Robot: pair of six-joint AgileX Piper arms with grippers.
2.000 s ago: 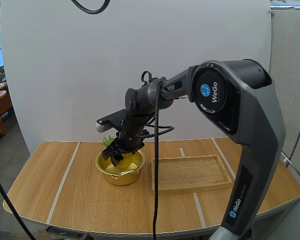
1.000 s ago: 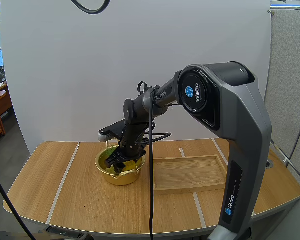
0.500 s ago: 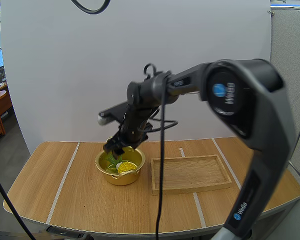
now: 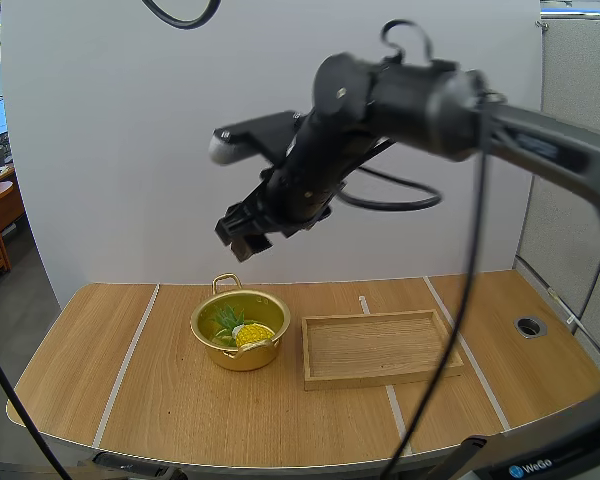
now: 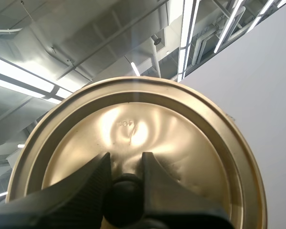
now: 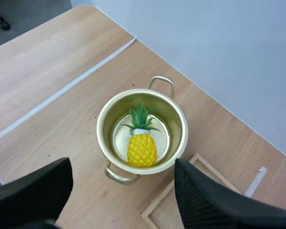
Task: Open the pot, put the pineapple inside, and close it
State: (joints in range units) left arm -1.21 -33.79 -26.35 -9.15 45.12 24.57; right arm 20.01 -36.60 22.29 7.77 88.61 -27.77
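On our left, the fingers of our left gripper (image 5: 126, 164) pinch the black knob (image 5: 124, 200) of the round gold metal lid (image 5: 181, 143), likely light, stiff, slippery. On the worktop (image 4: 160, 390), the small yellow pineapple (image 6: 142, 149) lies in the open gold pot (image 6: 169, 112); above it our right gripper (image 4: 244, 232), fingers apart, may block closing. Rightward, a shallow wooden tray (image 4: 380, 350)

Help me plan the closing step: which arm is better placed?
Left. The left fingers pinch the knob of the lid; the pineapple already lies in the open pot; the right fingers hang above it, apart and empty.
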